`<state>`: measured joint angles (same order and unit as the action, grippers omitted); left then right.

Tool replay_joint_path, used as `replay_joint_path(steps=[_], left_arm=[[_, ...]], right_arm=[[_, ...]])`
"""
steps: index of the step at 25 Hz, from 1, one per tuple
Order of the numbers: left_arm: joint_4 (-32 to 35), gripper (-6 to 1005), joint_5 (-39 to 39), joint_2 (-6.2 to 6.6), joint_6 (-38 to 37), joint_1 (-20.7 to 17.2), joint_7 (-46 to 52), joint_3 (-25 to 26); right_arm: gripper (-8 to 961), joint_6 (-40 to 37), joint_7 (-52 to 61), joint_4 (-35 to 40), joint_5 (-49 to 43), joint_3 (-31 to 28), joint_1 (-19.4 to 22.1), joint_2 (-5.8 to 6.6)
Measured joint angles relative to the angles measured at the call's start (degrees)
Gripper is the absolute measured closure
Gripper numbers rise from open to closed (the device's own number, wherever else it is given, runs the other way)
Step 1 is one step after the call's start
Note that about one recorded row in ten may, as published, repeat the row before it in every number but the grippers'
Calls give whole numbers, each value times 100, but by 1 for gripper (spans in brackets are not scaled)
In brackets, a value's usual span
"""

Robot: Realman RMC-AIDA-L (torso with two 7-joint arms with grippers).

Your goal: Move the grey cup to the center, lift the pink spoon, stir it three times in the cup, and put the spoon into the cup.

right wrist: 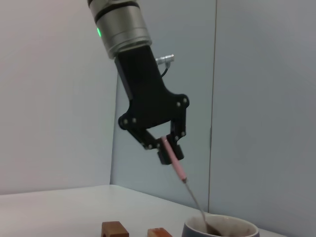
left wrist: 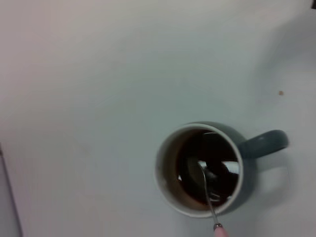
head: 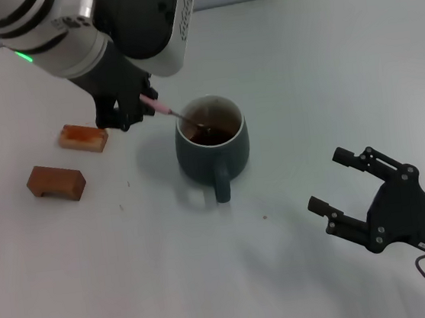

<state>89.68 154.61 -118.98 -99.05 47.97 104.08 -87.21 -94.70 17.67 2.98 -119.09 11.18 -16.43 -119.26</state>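
- Stirring, by our read: the left gripper (head: 139,106) pinches the pink spoon (head: 162,108) by its handle, bowl dipped in the brown liquid of the grey cup (head: 213,153) at mid-table.
- Right gripper (head: 346,182) sits parked nearby, jaws spread wide.
- Next we'd finish circling, then release the spoon against the rim.

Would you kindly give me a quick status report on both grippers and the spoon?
Left gripper shut on pink spoon, bowl down in grey cup. Right gripper open, parked clear. Two brown blocks beside, not obstructing.
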Motion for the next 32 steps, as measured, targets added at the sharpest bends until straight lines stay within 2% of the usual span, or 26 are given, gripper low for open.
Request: replay_joint_path(steps=[9,20,24,28,29,31,32], left_arm=[[-29,800,-38,-17,174,51,-4,-53],[86,770,-159,-20,392,-126,217,-195],[93,759,-628,10,642,-224,205,74],[96,602,-1444,29,1115,-496,-68,668],[96,563,-1444,29,1115,-496,-68,668],[137,492,-2757,50,2038,-1154,-720,1293],[137,460,-2757,50,2038,-1154,-720,1293]], right_arm=[[192,5,0,-9,-26,8,-1,0],[191,4,12,-17,-58,7,0,0],[191,4,24,-17,-61,7,0,0],[191,7,24,-17,-62,5,0,0],[191,8,24,-17,-62,3,-1,0],[191,10,20,-16,-62,-12,-1,0],[191,10,18,-15,-62,-16,-1,0]])
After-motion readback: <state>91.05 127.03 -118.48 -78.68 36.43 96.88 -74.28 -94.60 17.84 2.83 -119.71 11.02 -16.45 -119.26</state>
